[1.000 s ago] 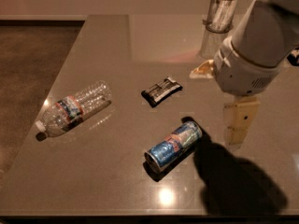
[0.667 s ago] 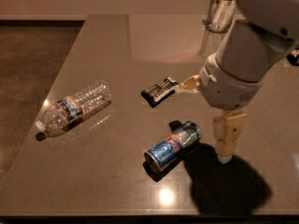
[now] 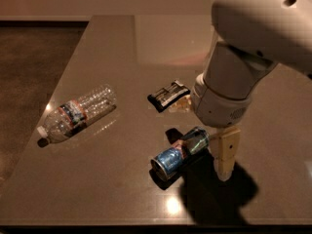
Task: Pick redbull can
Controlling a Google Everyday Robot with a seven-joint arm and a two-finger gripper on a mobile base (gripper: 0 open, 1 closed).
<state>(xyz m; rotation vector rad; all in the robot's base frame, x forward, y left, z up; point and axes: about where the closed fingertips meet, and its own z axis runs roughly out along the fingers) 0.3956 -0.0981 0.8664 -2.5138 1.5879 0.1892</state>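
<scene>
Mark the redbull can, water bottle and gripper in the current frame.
redbull can (image 3: 171, 158): camera view, blue panel of its side.
water bottle (image 3: 77, 112): camera view, on its label.
gripper (image 3: 223, 165): camera view, lower end, just right of the can.

Blue-and-silver redbull can (image 3: 179, 153), cream claw (image 3: 222, 165) just beside it, black-and-silver packet (image 3: 168, 95), brown table (image 3: 117, 48).

Dim, warm light falls from overhead. The glossy tabletop (image 3: 112, 179) carries a small bright glare spot at lower centre and a paler reflection at upper centre. The claw (image 3: 225, 155), right of centre, casts a dense black shadow at lower right. The redbull can (image 3: 181, 151) glints beside it.
</scene>
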